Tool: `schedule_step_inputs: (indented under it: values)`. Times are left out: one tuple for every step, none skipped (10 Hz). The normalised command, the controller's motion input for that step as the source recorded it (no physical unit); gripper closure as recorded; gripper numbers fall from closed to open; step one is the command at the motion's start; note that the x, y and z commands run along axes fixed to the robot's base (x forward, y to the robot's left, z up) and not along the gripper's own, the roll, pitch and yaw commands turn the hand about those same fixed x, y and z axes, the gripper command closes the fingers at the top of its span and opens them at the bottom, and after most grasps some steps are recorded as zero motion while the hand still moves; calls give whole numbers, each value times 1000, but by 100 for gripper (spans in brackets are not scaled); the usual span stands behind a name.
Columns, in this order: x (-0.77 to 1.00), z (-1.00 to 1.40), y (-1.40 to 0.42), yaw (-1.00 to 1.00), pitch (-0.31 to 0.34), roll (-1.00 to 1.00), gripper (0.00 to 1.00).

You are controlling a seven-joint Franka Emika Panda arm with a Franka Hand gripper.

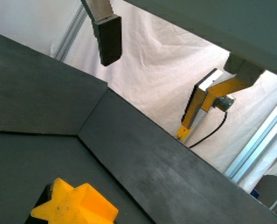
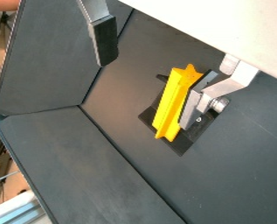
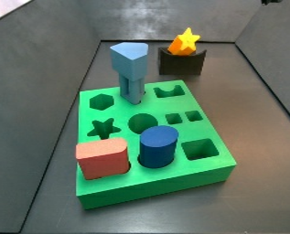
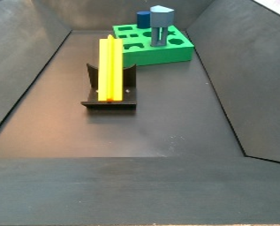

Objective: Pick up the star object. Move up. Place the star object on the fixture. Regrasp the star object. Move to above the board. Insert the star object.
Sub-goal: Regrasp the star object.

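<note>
One star object (image 4: 108, 66) rests on fixture (image 4: 108, 99); gripper (image 2: 164, 66) above, jaws apart, empty. We judge it light, rigid, smooth-ridged plastic; we grasp mid-length across flanks.

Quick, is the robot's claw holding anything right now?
Gripper: open and empty, above the long orange-yellow star-shaped plastic prism, which rests on the dark fixture.
</note>
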Motion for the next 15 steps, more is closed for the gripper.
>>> schedule_step_inputs:
  values:
    - [188, -30, -50, 103, 50, 141, 0]
    - [187, -30, -50, 104, 52, 140, 0]
    - [186, -29, -51, 104, 53, 139, 0]
    - [184, -28, -50, 106, 55, 137, 0]
    - [184, -27, -50, 106, 55, 136, 0]
    - [182, -26, -50, 107, 57, 135, 0]
    - [181, -24, -50, 108, 57, 134, 0]
    - [179, -24, -50, 108, 58, 134, 0]
    - [178, -23, -50, 108, 59, 133, 0]
    - [178, -23, -50, 108, 59, 133, 0]
    - [177, -23, -50, 108, 60, 133, 0]
    - [177, -23, -50, 109, 60, 133, 0]
    - [177, -23, -50, 109, 60, 132, 0]
    - [177, -23, -50, 109, 60, 132, 0]
    - [69, -1000, 46, 124, 68, 111, 0]
